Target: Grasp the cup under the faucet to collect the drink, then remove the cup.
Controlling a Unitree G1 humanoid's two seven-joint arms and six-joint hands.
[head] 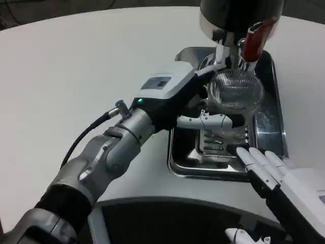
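Note:
A clear ribbed plastic cup (236,90) is held upright above the steel drip tray (277,127), right below the faucet (247,60) with its red lever on the dark dispenser (238,15). My left hand (203,114) reaches in from the left and wraps its white and black fingers around the cup's lower part. My right hand (266,170) lies at the tray's near right corner, fingers stretched out together and holding nothing. I cannot see liquid in the cup.
The tray has a slotted grate (216,145) at its near side and raised steel walls. The white round table (76,76) spreads wide to the left. The table's near edge runs just below my left forearm.

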